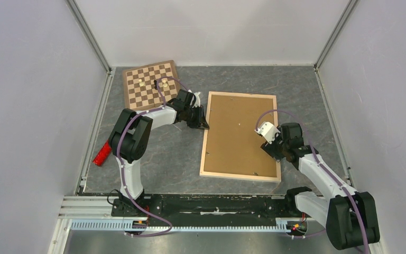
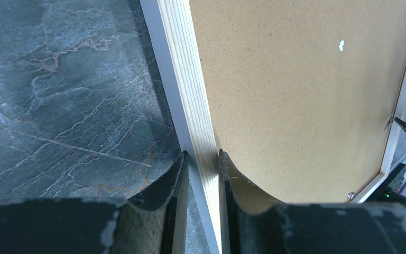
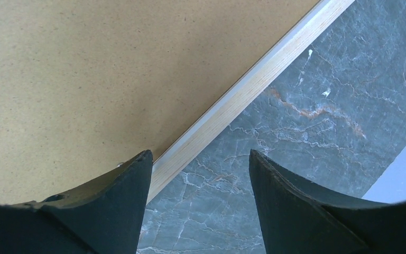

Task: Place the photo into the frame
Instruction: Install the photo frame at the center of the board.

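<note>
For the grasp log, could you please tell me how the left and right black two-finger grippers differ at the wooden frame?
The left black two-finger gripper is shut on the light wooden frame, pinching its left bar; the right gripper is open over the right bar, gripping nothing. The left one sits farther from the arms' bases than the right. Both face the frame's back, filled by brown backing board.

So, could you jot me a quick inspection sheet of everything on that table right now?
Surface: grey marbled table.
Job's things: frame lies back up, brown board in it; photo not seen.
Clutter: chessboard with a few pieces, far left; red block at left edge.
Grippers: left fingers shut on frame's left bar; right fingers open over its right bar.
Cables: purple cable along each arm.
Surroundings: plain walls on three sides; metal rail at near edge.
</note>
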Available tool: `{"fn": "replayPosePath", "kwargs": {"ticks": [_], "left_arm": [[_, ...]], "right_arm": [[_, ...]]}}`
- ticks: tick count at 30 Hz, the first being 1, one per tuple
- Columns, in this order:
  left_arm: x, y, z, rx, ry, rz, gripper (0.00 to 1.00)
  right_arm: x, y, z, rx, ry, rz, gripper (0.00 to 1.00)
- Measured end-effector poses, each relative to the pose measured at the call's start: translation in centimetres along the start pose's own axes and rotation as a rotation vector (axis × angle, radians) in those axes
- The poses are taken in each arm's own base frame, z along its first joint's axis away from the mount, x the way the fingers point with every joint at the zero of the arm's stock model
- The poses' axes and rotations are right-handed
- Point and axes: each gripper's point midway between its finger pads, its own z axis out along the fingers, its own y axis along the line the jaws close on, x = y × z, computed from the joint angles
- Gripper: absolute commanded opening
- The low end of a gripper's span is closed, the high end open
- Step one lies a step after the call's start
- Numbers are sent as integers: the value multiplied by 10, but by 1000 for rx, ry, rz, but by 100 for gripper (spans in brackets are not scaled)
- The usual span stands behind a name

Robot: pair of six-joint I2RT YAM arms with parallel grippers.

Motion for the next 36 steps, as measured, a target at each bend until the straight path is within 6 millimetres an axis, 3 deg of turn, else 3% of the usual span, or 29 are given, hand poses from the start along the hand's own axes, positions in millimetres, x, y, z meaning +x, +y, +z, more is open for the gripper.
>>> {"fn": "replayPosePath", "kwargs": {"ticks": [16, 36], "left_arm": [[0, 0, 0, 0, 0, 0, 2], [-1, 1, 0, -1, -1, -15, 2]], "right_arm": [[0, -2, 7, 10, 3, 20, 70], [6, 4, 1, 7, 1, 21, 70]]}}
